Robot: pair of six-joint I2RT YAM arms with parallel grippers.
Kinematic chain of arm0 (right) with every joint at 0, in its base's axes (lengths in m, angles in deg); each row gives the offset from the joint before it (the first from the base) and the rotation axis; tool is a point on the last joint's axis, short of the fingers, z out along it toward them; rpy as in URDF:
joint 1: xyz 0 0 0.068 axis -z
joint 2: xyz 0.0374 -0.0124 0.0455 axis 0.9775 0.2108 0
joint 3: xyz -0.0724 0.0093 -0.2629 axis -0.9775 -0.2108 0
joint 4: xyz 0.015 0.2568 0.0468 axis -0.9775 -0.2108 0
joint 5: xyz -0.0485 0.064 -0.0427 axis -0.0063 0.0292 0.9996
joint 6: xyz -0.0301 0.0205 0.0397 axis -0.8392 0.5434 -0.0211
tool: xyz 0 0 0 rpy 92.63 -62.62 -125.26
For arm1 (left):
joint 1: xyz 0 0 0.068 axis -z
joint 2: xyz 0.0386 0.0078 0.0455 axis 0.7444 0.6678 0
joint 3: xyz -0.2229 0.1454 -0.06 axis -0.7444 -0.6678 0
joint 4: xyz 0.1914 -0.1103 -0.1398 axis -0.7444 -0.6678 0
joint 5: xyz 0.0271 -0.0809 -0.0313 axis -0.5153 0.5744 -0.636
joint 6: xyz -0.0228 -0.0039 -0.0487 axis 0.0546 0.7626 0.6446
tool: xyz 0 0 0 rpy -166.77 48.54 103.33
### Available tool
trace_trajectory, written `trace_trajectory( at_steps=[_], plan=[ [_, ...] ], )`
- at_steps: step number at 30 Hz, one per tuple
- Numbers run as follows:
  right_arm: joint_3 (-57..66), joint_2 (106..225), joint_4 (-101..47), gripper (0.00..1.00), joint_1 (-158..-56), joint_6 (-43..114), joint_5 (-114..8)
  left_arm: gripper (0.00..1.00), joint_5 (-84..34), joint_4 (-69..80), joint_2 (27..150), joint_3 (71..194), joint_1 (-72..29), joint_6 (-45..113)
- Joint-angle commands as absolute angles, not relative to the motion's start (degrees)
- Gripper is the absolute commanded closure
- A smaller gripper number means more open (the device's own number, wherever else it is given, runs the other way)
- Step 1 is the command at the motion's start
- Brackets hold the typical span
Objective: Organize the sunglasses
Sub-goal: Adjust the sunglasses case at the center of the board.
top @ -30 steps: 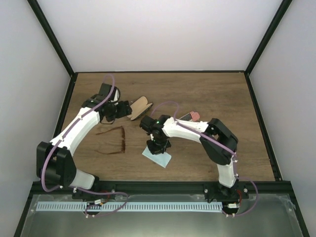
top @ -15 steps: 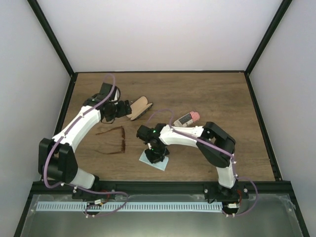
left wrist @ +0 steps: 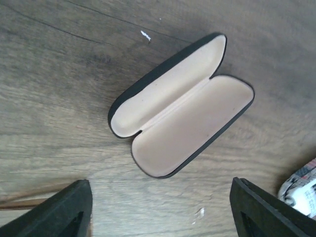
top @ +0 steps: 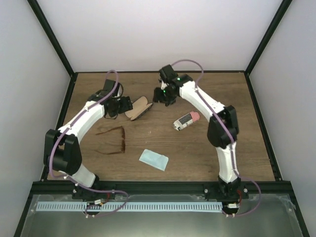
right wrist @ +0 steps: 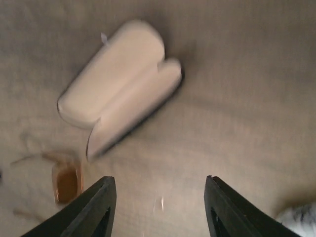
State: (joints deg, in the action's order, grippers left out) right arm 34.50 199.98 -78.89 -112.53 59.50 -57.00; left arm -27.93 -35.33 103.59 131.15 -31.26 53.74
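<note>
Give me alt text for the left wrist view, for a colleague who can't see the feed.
An open glasses case with a tan lining lies empty on the wooden table, both halves facing up. The left gripper is open just short of it, its dark fingers in the bottom corners with nothing between them. A striped case peeks in at the right edge.

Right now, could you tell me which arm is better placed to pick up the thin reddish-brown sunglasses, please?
Left. The thin reddish-brown sunglasses lie on the left side of the wooden table, close beside the left arm, whose jaws are open. The right arm is past the open tan case, farther away.
</note>
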Motion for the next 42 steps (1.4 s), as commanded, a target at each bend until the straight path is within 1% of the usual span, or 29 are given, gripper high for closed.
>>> trace_trajectory(
  at_steps=[1, 2, 3, 5, 8, 10, 13, 16, 20, 23, 30, 33, 39, 42],
  plan=[
    [54.93, 218.32, -84.77, 0.43, -111.16, 56.27, -57.36, 0.27, -27.42, -31.39, 105.11, 131.44, -31.32, 55.3],
    [60.5, 222.31, -86.79, 0.39, -110.74, 56.09, -57.77, 0.31, -27.57, -31.26, 106.59, 132.23, -31.36, 55.24],
    [65.6, 224.87, -88.12, 0.38, -110.14, 56.23, -58.55, 0.33, -27.81, -31.35, 108.13, 133.03, -31.28, 55.12],
    [69.25, 229.13, -87.21, 0.38, -108.96, 56.61, -60.38, 0.37, -27.95, -31.16, 111.19, 134.15, -31.11, 54.97],
    [63.35, 228.8, -82.7, 0.39, -107.84, 56.55, -62.96, 0.45, -26.72, -30.88, 115.26, 135.31, -30.44, 54.52],
    [59.92, 228.22, -80.72, 0.42, -107.8, 55.1, -64.17, 0.5, -26.31, -31.18, 117.17, 135.84, -29.55, 54.05],
    [56.14, 227.15, -79.46, 0.53, -107.88, 53.47, -65.12, 0.53, -25.57, -31.87, 119.09, 136.03, -28.09, 53.83],
    [53.34, 226.4, -79.28, 0.63, -107.89, 51.64, -66.69, 0.52, -24.43, -33.18, 120.82, 136.24, -27.42, 53.91],
    [48.28, 221.88, -77.64, 0.76, -108.34, 50.16, -69.32, 0.5, -25.0, -33.82, 121.48, 135.34, -27.14, 54.0],
    [43.99, 219.15, -76.79, 0.8, -108.99, 49.5, -69.25, 0.48, -24.59, -34.15, 121.86, 134.81, -27.12, 53.92],
    [34.64, 214.74, -74.55, 0.84, -109.19, 49.2, -67.94, 0.47, -23.39, -34.9, 124.58, 132.26, -26.52, 54.09],
    [32.78, 211.9, -73.37, 0.88, -109.21, 49.55, -66.56, 0.47, -24.02, -34.82, 124.12, 131.43, -26.22, 54.22],
    [34.74, 208.06, -74.04, 0.89, -109.21, 49.07, -65.1, 0.47, -25.44, -35.18, 124.46, 130.79, -26.3, 54.18],
    [37.77, 207.73, -76.42, 0.88, -109.21, 48.48, -64.51, 0.47, -25.54, -35.27, 125.12, 130.53, -26.25, 54.43]
  ],
)
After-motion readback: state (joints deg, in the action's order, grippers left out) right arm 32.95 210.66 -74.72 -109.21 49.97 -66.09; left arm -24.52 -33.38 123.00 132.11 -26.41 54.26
